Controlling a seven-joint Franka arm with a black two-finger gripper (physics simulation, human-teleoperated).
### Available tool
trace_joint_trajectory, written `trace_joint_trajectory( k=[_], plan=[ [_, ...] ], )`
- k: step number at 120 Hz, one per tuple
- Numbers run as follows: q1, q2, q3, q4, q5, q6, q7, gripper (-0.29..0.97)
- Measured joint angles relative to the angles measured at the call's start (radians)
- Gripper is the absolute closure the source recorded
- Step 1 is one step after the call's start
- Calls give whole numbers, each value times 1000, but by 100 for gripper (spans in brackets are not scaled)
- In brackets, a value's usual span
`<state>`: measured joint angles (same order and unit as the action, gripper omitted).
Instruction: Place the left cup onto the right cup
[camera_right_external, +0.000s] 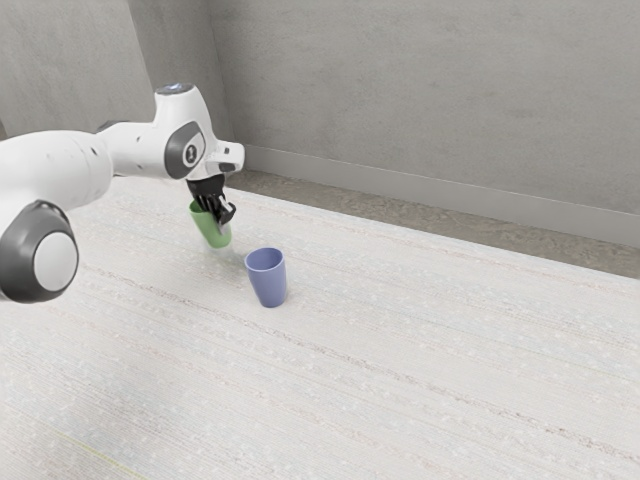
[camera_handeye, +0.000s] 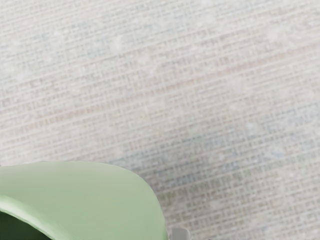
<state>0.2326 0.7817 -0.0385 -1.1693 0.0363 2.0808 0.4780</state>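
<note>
1. Close under the hand, green cup (camera_handeye: 85, 200), cut off at the frame edge, inside dark.
2. In the exterior view, tilted, rim partly hidden behind the gripper (camera_right_external: 217, 208).
3. Claw narrow, pinched on the cup's rim wall; hard to judge whether the bottom touches the table (camera_right_external: 420, 360).
4. Blue cup (camera_right_external: 267, 277) upright, near, toward the exterior view's right, not touching.

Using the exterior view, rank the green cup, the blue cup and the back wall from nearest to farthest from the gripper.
1. green cup, right under the gripper.
2. blue cup, toward the exterior view's right.
3. back wall, beyond the table.
</note>
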Motion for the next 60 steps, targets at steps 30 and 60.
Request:
trace_joint_trajectory(
  k=[30,60],
  plan=[
    [-33,-65,-2,-3,14,-56,-27,78],
    [-68,-127,-9,-48,52,-105,-77,78]
  ],
)
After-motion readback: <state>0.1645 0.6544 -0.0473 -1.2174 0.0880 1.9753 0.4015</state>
